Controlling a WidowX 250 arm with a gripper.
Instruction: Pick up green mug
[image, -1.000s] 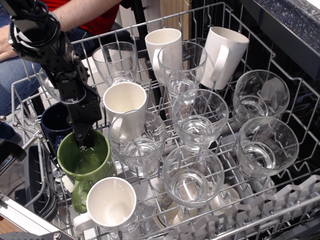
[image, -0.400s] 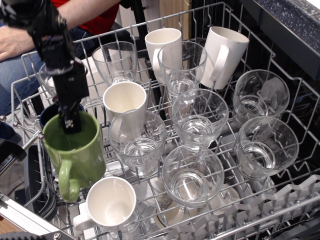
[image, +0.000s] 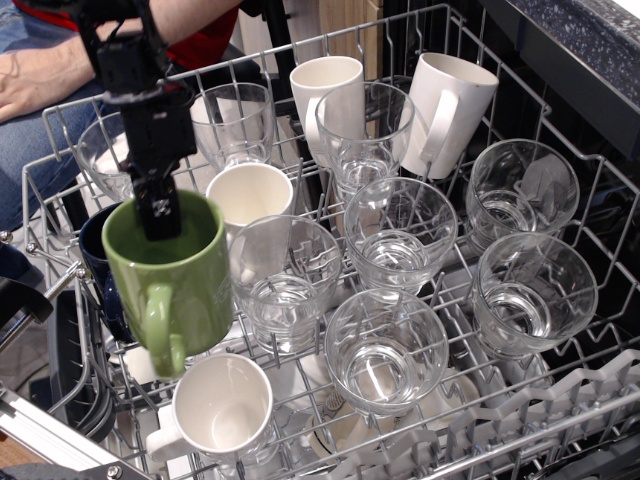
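Observation:
The green mug (image: 185, 290) is a glossy olive-green mug with a loop handle facing the camera. It hangs upright in the air above the left side of the dishwasher rack (image: 420, 30). My black gripper (image: 158, 215) reaches down from the upper left and is shut on the mug's far rim, one finger inside the mug and one outside. The mug hides part of the dark navy mug (image: 100, 262) behind it.
White mugs stand at the front (image: 222, 408), middle (image: 250, 195), back (image: 325, 90) and tilted at back right (image: 450, 105). Several clear glasses (image: 385, 355) fill the rack's middle and right. A person in a red shirt (image: 190, 25) sits behind the rack.
My gripper has lifted the green mug out of its slot in the rack, up and slightly to the right. The white mug in front now shows in full.

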